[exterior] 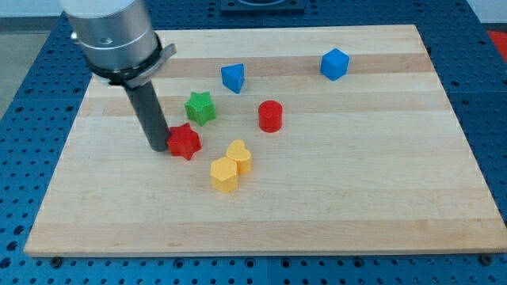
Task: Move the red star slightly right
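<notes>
A: Wooden board first, then the red star, left of centre, my tip touching its left side.

B: No fingers, only a rod. Push gently rightward; the yellow blocks sit near, lower right.

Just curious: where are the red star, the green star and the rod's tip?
red star (184, 142): camera view, top face.
green star (200, 106): camera view, top face.
my tip (158, 147): camera view, rod's lower end.
</notes>
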Robot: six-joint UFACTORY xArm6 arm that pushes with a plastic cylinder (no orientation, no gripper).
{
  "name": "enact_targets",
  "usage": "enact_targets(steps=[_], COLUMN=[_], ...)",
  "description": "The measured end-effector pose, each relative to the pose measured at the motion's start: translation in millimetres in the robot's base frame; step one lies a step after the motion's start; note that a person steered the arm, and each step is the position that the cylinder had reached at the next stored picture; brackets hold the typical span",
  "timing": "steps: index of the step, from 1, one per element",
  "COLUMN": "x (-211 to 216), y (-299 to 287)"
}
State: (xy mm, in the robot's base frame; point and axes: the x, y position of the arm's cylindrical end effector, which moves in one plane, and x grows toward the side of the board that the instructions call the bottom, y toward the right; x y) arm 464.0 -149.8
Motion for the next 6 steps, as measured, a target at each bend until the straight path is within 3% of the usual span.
enact_targets(steps=[2, 4, 5, 6], x=[0, 38, 27, -17], y=[-1, -33, -26, -3])
